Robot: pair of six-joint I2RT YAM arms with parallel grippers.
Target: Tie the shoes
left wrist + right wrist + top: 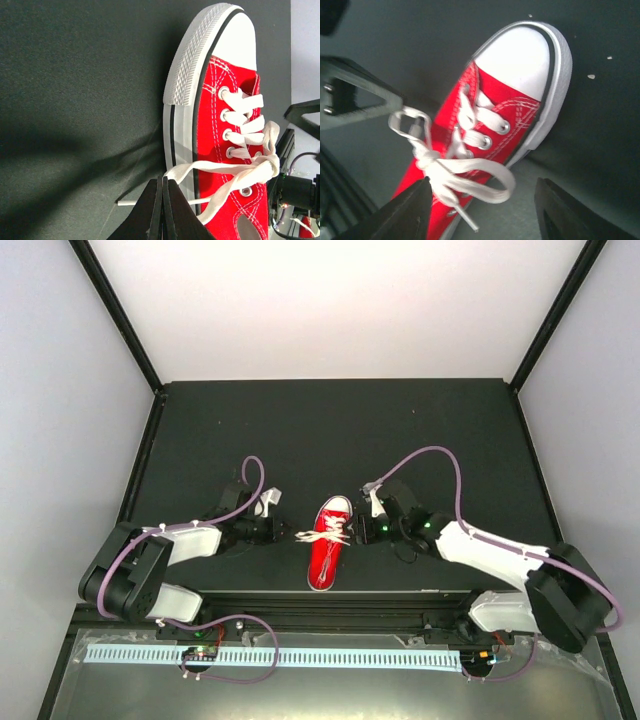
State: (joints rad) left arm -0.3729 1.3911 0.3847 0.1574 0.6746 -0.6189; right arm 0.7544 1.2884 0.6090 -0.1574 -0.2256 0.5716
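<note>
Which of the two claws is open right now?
The right claw: its fingers stand wide apart with nothing gripped between them. The left claw is pinched shut on the lace.

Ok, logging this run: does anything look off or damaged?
Nothing damaged. The sneaker sits upright; its laces form a loose, lopsided knot, one loop drooping over the sole. White specks dot the table near its toe.

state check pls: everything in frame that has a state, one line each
shoe: upright on its sole, toe pointing away from the arm bases.
laces: knotted mid-shoe, loops loose, not pulled tight.
left hand: shut, apparently pinching a lace loop at its tips.
right hand: open, fingers either side of the other loop, no grip on it.
</note>
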